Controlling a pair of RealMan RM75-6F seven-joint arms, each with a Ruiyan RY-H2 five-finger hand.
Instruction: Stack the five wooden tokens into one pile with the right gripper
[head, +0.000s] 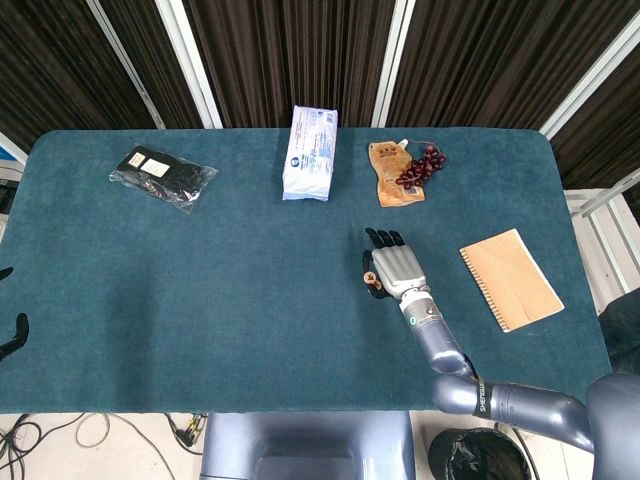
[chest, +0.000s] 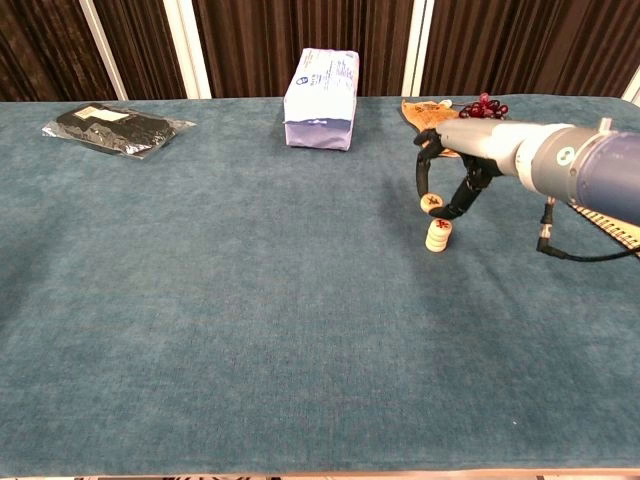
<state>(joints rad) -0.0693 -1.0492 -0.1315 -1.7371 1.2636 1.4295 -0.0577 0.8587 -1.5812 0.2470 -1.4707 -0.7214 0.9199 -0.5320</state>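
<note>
Wooden tokens already gathered were seen as a short pile (chest: 438, 235) on the teal desk (chest: 220, 300), right of its middle and nearer the far edge than the near one. How many tokens the pile held could not be counted from either view. One more token (chest: 431, 203), marked with a black figure, was pinched between the thumb and fingers of the right hand (chest: 452, 178), raised just above the pile and slightly to its far side, not touching it. From the head view the right hand (head: 396, 268) covered the pile, so the alignment could not be judged there. The task was judged to be well advanced: placement of the held token was pending, and no loose tokens were made out elsewhere on the desk. A white packet (chest: 322, 84), a bunch of grapes (chest: 478, 112) and a black pouch (chest: 112, 128) lay along the far edge. The left hand was seen only in part, at the left edge of the head view.
</note>
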